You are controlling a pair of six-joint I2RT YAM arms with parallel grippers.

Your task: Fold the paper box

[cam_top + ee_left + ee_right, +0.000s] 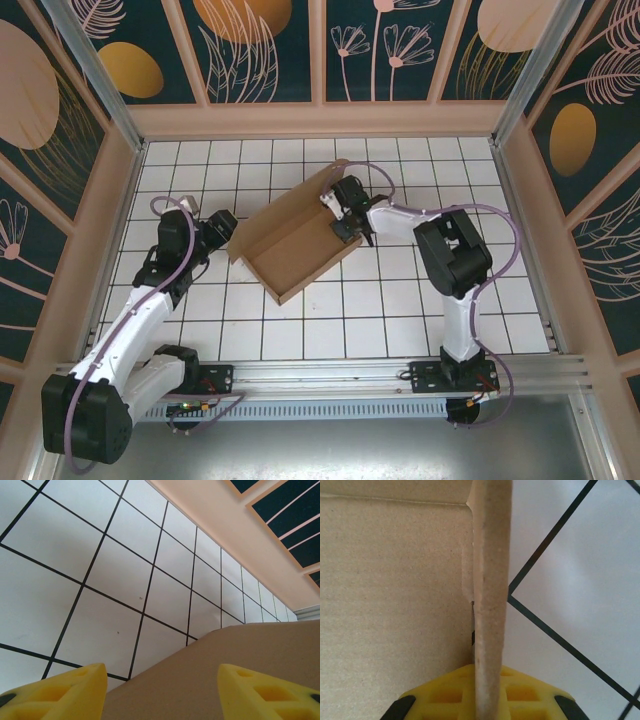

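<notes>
Right wrist: my right end effector [487, 692] is clamped on an upright wall of the paper box [395, 580], which lies in the middle of the table [400, 320]. With the left end effector [162, 690] apart near the box's other corner, I judge a pull may drag the box or buckle that wall.

No writing, label, brand or number is legible anywhere: the paper box [295, 245] is plain brown, the bench [400, 320] tiles blank, the walls [265, 50] show only plant drawings.
</notes>
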